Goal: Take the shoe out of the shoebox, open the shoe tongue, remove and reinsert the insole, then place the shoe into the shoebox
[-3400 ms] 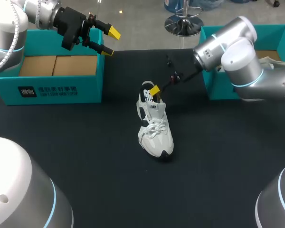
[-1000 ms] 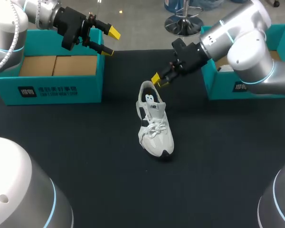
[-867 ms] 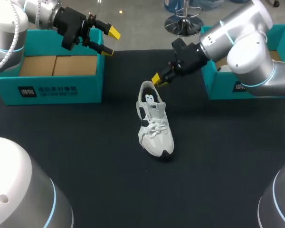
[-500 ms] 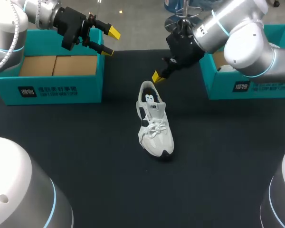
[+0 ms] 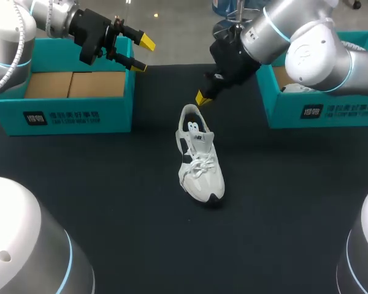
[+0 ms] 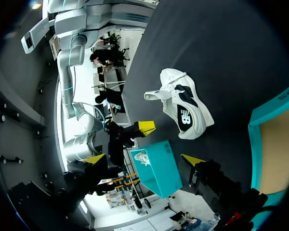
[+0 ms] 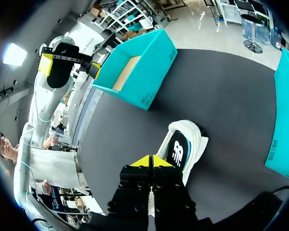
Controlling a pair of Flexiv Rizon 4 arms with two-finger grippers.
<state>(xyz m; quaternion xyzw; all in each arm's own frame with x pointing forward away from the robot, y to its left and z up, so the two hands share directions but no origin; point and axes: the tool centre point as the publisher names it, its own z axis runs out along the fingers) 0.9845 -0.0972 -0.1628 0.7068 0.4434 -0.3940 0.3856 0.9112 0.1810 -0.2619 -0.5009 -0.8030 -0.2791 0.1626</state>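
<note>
A white sneaker [image 5: 200, 160] with black side panels stands upright on the black table [image 5: 110, 202], toe toward the front edge. My right gripper [image 5: 201, 98] hangs shut and empty just behind and above the sneaker's heel. In the right wrist view its joined yellow tips [image 7: 151, 161] sit over the sneaker's heel end [image 7: 185, 144]. My left gripper [image 5: 142, 54] is open in the air by the right end of the left teal shoebox [image 5: 67, 116], holding nothing. The left wrist view shows the sneaker [image 6: 185, 103] well ahead of its spread fingertips [image 6: 192, 159].
The left shoebox shows a bare cardboard floor [image 5: 73, 84]. A second teal shoebox [image 5: 319, 111] at the right rear holds something white [image 5: 297, 87]. Black table surface surrounds the sneaker on all sides.
My right gripper has lifted off the sneaker's heel opening, closed with nothing in it, and drawn up and back. The sneaker and my left arm have stayed put.
</note>
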